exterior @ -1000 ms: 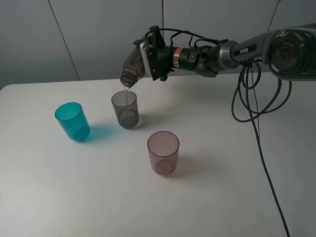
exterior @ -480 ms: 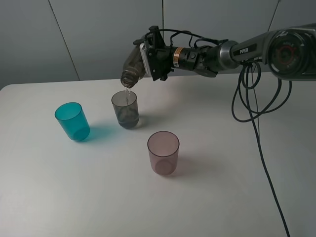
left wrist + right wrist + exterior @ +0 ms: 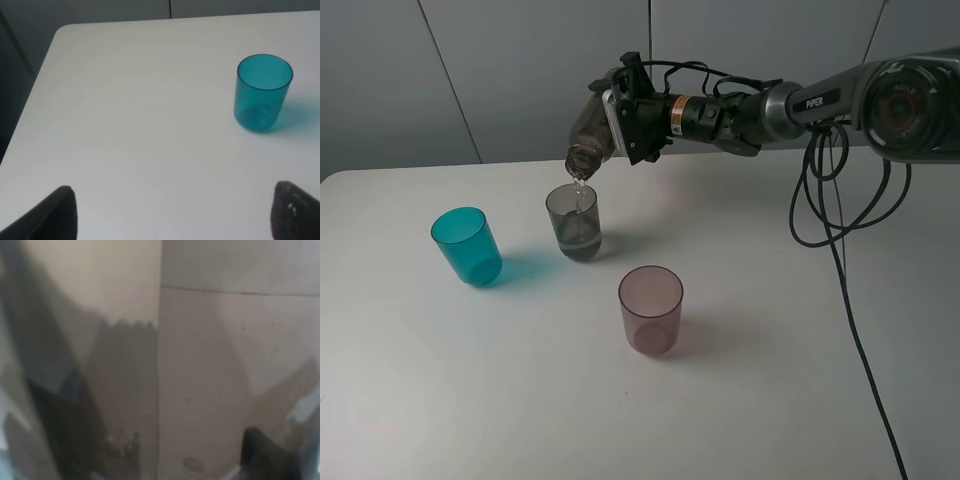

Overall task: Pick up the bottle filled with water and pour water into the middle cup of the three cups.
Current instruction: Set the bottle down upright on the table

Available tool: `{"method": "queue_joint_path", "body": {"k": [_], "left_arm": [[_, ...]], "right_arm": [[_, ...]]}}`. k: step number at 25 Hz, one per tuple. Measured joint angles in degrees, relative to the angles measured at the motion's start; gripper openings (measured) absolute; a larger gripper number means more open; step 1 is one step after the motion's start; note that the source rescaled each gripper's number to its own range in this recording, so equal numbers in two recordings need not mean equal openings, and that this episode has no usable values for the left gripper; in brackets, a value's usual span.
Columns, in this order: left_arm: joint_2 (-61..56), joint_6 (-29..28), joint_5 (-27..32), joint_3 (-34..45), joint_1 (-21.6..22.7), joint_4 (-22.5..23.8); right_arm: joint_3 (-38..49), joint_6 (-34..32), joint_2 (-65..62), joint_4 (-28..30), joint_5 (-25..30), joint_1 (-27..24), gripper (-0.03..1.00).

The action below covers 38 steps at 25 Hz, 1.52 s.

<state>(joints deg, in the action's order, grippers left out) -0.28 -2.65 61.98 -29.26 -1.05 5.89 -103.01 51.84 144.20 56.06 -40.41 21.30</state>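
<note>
Exterior high: the tall smoky brown-grey plastic bottle is clamped by the right gripper, tipped mouth-down just above the smoky grey plastic tumbler, past whose rim water could be spilled by a steeper tilt.

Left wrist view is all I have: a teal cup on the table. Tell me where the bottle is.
Observer: The right gripper holds the bottle tilted, mouth down, just above the grey cup.
Operator: Report whether water is going in.
Observer: A thin stream runs from the bottle's mouth into the grey cup.
Operator: Give me the third cup.
Observer: The pink cup stands upright on the table, nearer the exterior camera than the grey cup and apart from it.
</note>
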Motion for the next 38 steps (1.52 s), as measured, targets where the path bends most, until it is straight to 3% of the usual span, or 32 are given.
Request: {"method": "queue_joint_path", "body": {"k": [38], "left_arm": [[0.0, 0.0, 0.0, 0.0, 0.0, 0.0]], "right_arm": [[-0.99, 1.56, -0.12, 0.0, -0.68, 0.0, 0.0]]}}
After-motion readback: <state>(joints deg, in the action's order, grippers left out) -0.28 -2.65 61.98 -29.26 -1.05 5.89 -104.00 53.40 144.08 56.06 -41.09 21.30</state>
